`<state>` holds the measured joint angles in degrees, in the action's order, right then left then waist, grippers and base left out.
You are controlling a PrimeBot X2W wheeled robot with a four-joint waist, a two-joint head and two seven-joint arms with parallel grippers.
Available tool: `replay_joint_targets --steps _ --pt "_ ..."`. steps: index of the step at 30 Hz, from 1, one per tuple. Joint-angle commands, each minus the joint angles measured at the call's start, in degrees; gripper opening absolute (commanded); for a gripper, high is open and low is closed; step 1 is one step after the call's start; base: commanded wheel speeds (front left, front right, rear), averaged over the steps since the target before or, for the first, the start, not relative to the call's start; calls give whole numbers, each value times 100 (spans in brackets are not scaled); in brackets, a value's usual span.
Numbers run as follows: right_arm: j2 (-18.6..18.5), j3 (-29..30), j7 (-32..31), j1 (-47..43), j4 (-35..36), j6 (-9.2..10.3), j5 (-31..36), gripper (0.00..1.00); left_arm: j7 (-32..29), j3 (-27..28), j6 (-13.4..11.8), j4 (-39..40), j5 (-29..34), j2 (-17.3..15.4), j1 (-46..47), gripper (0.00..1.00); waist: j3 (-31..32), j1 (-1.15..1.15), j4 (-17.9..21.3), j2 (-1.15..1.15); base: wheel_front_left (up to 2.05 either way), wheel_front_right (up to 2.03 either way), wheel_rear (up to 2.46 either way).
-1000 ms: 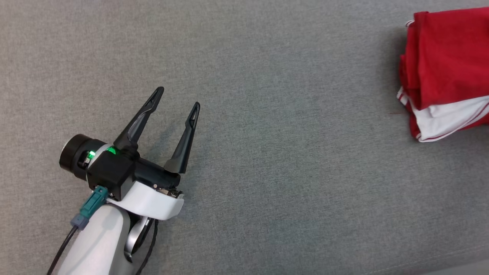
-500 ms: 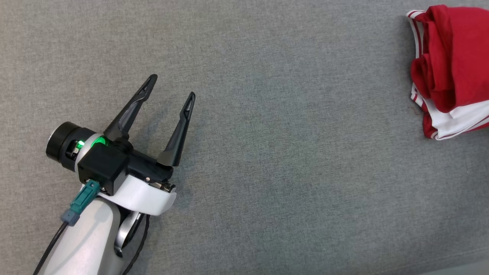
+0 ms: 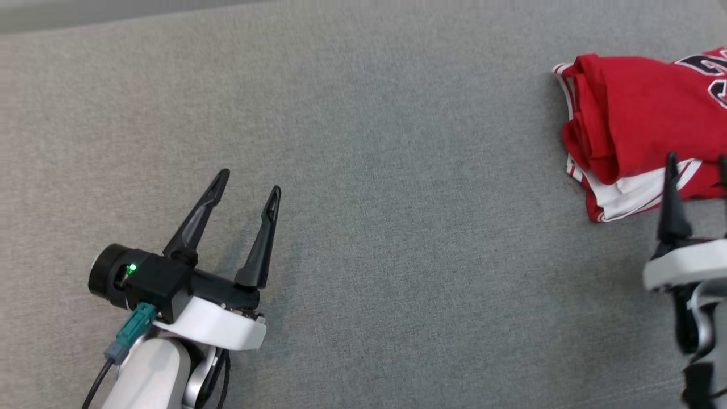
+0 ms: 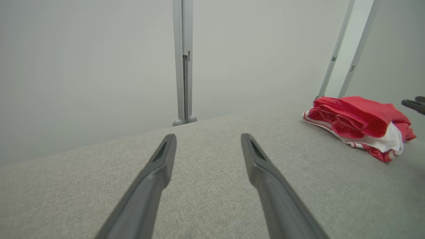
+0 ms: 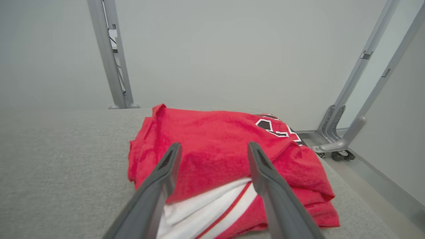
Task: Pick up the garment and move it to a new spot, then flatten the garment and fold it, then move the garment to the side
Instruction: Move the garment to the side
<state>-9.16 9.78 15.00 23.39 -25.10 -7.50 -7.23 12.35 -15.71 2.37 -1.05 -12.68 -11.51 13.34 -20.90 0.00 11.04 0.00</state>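
At the far right of the grey tabletop point(image 3: 397, 199), your red jersey point(image 3: 630, 113) lies bunched in loose folds. Your right pincer point(image 5: 214, 146) is spread open at its near edge, which suits either a grasp or a release. Your left pincer point(image 3: 249, 183) waits open and empty, well apart.

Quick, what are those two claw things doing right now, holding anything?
Left tool: open, holding nothing.
Right tool: open, holding nothing, pointed at the red garment.
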Motion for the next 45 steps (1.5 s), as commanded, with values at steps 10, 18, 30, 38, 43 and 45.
replay_joint_targets --steps 10,18,30,38,43,45 --pt "528 -394 -48 -1308 1614 1 -50 100 118 64 -149 -340 -238 129 -371 100 723 0 -796 0 0 0 0" --pt "603 -609 -441 -1970 2456 1 -15 100 220 355 -319 -541 -463 148 -790 100 1069 0 -1218 0 0 0 0" --pt "613 -657 -708 -2730 2815 1 -84 100 264 614 -452 -710 -705 187 -1441 100 1634 0 -1256 0 0 0 0" --pt "614 -594 -852 -3122 2951 1 -105 100 273 624 -489 -688 -652 87 -1804 100 1959 0 -1274 0 0 0 0" --pt "614 -550 -944 -3323 3036 0 -106 100 237 566 -521 -660 -601 16 -1954 100 2174 0 -1272 0 0 0 0" --pt "614 -545 -963 -3341 3067 0 -76 100 227 554 -546 -640 -604 17 -1976 100 2195 0 -1272 0 0 0 0"
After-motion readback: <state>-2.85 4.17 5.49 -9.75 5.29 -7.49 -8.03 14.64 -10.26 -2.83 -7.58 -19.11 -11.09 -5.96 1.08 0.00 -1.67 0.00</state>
